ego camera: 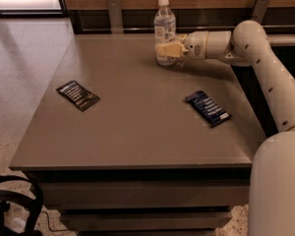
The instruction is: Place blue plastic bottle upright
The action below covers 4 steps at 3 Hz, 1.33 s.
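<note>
The blue plastic bottle point(164, 26) is a small clear ribbed bottle with a white cap and a pale label. It stands upright on the grey table point(137, 127) near the far edge. My gripper point(166, 49) reaches in from the right and sits at the bottle's lower half, covering part of it. The white arm point(255, 48) runs back along the table's right side.
A flat dark snack packet point(77, 95) lies at the table's left. A dark-blue snack packet point(207, 108) lies at the right, below the arm. A wooden wall with metal brackets point(115, 11) runs behind the table. A black object point(12, 205) sits on the floor at the front left.
</note>
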Tool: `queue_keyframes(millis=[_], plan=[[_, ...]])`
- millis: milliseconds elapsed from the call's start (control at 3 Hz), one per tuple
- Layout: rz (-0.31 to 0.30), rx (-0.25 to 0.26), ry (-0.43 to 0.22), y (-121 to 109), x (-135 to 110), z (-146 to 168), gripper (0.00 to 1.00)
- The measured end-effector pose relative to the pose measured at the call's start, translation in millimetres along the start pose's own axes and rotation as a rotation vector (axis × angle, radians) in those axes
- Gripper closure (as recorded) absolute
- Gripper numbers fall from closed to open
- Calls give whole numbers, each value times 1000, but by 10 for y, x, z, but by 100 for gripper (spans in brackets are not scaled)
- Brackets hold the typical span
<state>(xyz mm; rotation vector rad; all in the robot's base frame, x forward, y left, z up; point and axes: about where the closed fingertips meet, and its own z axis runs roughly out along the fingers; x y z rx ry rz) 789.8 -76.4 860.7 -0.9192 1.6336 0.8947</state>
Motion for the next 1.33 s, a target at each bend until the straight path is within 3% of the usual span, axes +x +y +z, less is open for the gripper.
queue_keyframes(millis=[667, 1000, 1333], plan=[[1, -4, 1, 11, 5, 30, 10], [2, -10, 1, 24, 10, 64, 0], [2, -10, 1, 24, 10, 64, 0]])
